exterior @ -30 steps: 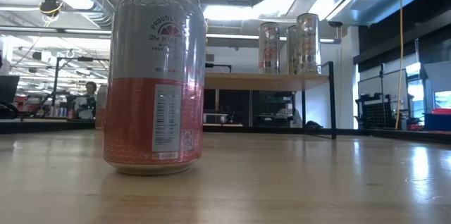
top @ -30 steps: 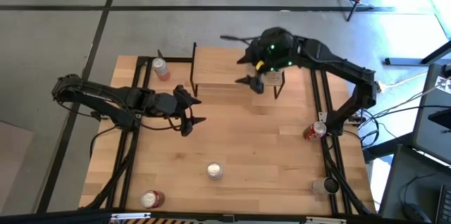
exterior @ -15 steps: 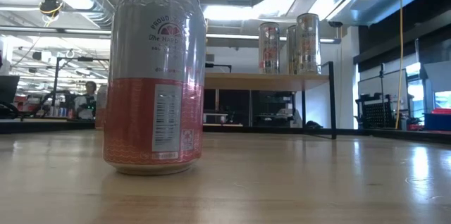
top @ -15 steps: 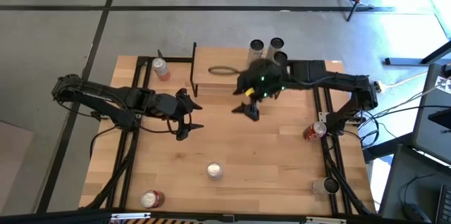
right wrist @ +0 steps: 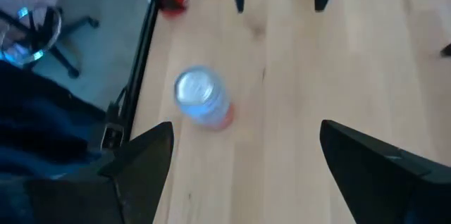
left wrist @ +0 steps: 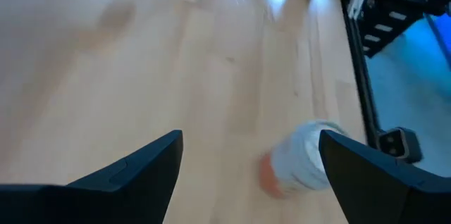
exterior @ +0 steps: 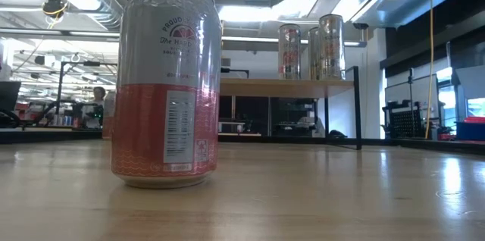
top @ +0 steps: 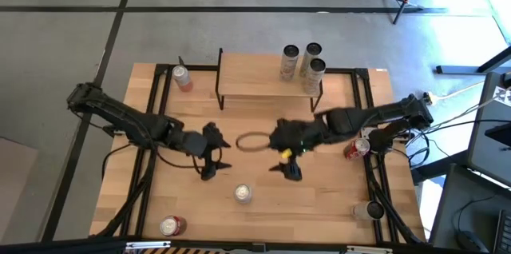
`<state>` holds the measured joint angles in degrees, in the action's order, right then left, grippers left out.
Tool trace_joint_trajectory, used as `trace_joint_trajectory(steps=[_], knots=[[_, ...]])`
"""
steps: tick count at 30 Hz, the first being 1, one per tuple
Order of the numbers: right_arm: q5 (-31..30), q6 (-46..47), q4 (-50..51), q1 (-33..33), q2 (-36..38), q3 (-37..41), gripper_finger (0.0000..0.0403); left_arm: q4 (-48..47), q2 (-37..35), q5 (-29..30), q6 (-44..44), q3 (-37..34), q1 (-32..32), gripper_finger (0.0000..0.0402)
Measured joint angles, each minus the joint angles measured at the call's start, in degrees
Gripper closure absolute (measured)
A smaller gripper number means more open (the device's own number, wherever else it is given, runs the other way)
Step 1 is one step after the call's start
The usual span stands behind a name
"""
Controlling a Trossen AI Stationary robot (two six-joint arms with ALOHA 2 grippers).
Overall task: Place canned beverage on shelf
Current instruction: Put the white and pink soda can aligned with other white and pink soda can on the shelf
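While three cans point(top: 303, 61) already stood together at the right end of the shelf point(top: 251, 76), in the upper middle of the high view, we had both arms high over the middle of the table point(top: 319, 182), well clear of that rack. We kept the right gripper point(top: 289, 163) just right of centre with its fingers spread wide and nothing between them; its wrist view looked down on the silver-and-orange can point(right wrist: 202, 103) standing upright ahead of it, which we judged to be the next one to fetch. We held the left gripper point(top: 212, 151) left of centre, jaws likewise wide and empty, and its own wrist view showed that same can point(left wrist: 299, 166) near its right finger. That can point(top: 243, 194) stood in the lower middle of the high view, between and below the two grippers, touched by neither. Other cans waited at the table's edges: one at upper left point(top: 182, 77), one at lower left point(top: 170, 225), one at mid right point(top: 357, 148) and one at lower right point(top: 364, 209). We judged the open jaws suited an approach, since nothing was yet gripped.
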<state>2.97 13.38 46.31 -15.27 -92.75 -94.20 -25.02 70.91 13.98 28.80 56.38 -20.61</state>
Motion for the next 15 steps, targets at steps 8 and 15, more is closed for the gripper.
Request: trace_joint_trajectory(steps=[8, 15], knots=[[-8.7, 6.2, -0.3, -7.7, 0.0, 7.7, 0.0059, 10.5, 6.8, 7.7, 8.0, 0.0, -9.8, 0.0086], [-11.0, 13.3, -1.4, -12.1, 0.0, 12.6, 0.0059, 19.4, 12.6, 19.4, 5.5, 0.0, -15.7, 0.0086]])
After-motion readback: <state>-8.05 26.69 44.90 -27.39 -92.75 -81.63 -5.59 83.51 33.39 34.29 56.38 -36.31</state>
